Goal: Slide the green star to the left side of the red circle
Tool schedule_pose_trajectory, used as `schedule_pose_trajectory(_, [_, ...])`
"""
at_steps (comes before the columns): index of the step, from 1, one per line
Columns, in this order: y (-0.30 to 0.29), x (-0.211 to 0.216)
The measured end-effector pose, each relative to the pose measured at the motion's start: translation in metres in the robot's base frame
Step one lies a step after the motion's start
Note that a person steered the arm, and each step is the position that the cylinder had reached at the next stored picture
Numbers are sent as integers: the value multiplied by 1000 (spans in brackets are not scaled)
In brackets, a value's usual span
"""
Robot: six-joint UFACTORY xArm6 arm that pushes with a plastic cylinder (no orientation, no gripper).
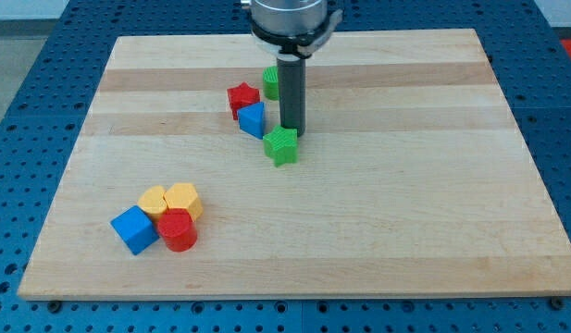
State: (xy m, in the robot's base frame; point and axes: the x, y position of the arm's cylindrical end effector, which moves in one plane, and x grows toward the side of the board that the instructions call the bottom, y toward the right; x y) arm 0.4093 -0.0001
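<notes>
The green star [281, 145] lies near the board's middle, a little above centre. My tip [291, 132] stands just above and to the right of it, touching or nearly touching its upper edge. The red circle [179, 230] sits far off at the view's lower left, in a cluster with a blue cube [134, 229] on its left and two yellow blocks [153, 201] [184, 199] above it.
A red star [242, 96], a blue block [253, 119] and a green block [271, 83], partly hidden behind the rod, sit just left of my tip. The wooden board [405, 185] lies on a blue perforated table.
</notes>
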Motion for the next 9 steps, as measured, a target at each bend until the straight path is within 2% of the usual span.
schedule_pose_trajectory(2, [-10,30])
schedule_pose_trajectory(4, [-59,54])
schedule_pose_trajectory(6, [-63,95])
schedule_pose_trajectory(9, [-74,126])
